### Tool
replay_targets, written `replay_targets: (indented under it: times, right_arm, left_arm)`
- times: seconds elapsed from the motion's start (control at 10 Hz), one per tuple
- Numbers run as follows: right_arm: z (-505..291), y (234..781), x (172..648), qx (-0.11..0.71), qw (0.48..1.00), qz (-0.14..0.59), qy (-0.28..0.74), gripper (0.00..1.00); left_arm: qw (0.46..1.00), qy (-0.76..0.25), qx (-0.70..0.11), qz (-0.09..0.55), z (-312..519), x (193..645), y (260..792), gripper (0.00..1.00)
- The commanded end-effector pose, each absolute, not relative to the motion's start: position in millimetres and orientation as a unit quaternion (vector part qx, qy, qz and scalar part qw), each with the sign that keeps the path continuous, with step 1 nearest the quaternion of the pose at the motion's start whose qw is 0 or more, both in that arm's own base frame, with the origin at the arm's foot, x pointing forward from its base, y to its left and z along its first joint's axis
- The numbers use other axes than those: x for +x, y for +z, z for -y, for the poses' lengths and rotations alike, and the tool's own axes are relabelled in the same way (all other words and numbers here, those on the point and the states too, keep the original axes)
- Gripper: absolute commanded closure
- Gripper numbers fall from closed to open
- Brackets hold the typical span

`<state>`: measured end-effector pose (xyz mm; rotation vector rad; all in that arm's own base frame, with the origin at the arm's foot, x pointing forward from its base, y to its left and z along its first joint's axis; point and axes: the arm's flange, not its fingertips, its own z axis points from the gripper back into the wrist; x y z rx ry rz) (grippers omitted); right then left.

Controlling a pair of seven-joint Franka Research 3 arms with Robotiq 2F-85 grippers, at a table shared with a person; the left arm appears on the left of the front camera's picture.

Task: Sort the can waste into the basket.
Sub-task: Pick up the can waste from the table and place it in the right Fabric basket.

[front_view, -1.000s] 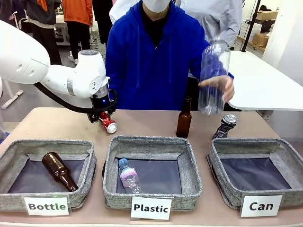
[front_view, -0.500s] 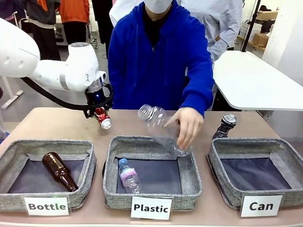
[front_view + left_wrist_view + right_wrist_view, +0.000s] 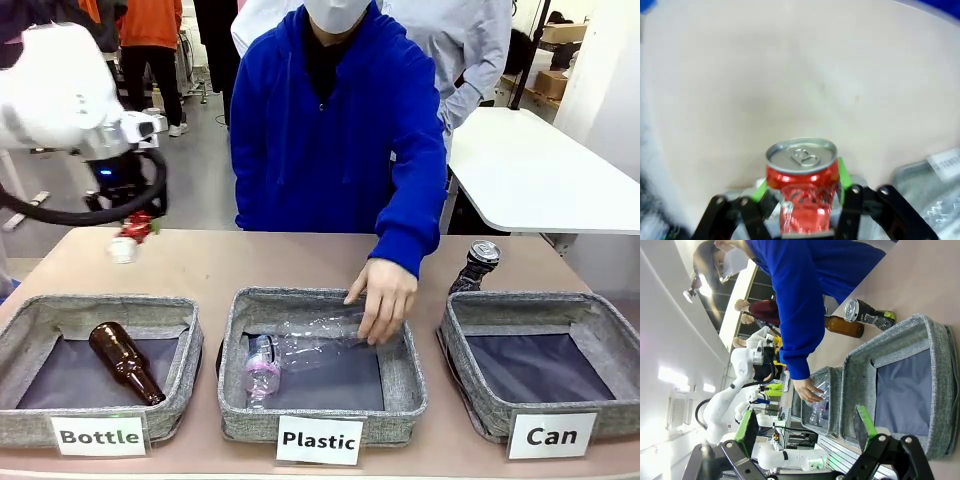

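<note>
A red can (image 3: 134, 229) hangs in the air above the table's far left corner, with my left gripper (image 3: 128, 238) shut on it. In the left wrist view the red can (image 3: 801, 192) stands upright between the green pads (image 3: 842, 172), silver top facing the camera, over bare table. The basket labelled "Can" (image 3: 470, 345) sits at the front right with nothing in it. A dark crushed can (image 3: 478, 265) stands just behind it. My right gripper (image 3: 807, 427) is open, looking at the Can basket (image 3: 858, 390) and the dark can (image 3: 865, 312) beyond it.
The person's hand (image 3: 382, 298) presses a clear plastic bottle (image 3: 310, 345) into the middle "Plastic" basket (image 3: 400, 385), beside a small pink-labelled bottle (image 3: 262, 375). The "Bottle" basket (image 3: 185, 345) at front left holds a brown bottle (image 3: 125, 362). Another brown bottle (image 3: 842, 326) stands behind the person's arm.
My left arm has swung left and upward, carrying the red can away from the table's middle. The person has brought the clear bottle down into the Plastic basket.
</note>
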<state>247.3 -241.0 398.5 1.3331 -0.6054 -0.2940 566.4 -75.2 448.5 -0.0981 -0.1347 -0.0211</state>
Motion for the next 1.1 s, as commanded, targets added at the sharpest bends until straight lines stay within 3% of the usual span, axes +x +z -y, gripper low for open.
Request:
replay_targets:
  times: [0.0, 0.1, 0.4, 0.6, 0.7, 0.8, 1.0]
  right_arm:
    - [240.9, 400.4, 249.0, 0.611, 0.726, 0.287, -0.13, 0.0]
    - [240.9, 400.4, 249.0, 0.611, 0.726, 0.287, -0.13, 0.0]
    - [240.9, 400.4, 249.0, 0.611, 0.726, 0.287, -0.13, 0.0]
    - [240.9, 400.4, 249.0, 0.611, 0.726, 0.287, -0.13, 0.0]
    - [240.9, 400.4, 249.0, 0.611, 0.726, 0.287, -0.13, 0.0]
    - [240.9, 400.4, 249.0, 0.611, 0.726, 0.287, -0.13, 0.0]
    - [240.9, 400.4, 249.0, 0.611, 0.726, 0.287, -0.13, 0.0]
  left_arm:
    - [0.975, -0.194, -0.06, 0.094, 52.3, 500.6, 461.2, 1.0]
    - [0.953, -0.273, -0.094, 0.09, 53.8, 473.8, 465.2, 1.0]
    - [0.907, -0.388, -0.156, 0.041, 59.3, 395.9, 456.8, 1.0]
    - [0.856, -0.477, -0.198, 0.016, 67.2, 380.2, 451.5, 1.0]
    - [0.863, -0.456, -0.209, 0.061, 75.7, 381.9, 447.4, 1.0]
    - [0.876, -0.447, -0.182, 0.032, 75.3, 376.2, 449.1, 1.0]
    - [0.876, -0.447, -0.182, 0.032, 75.3, 376.2, 449.1, 1.0]
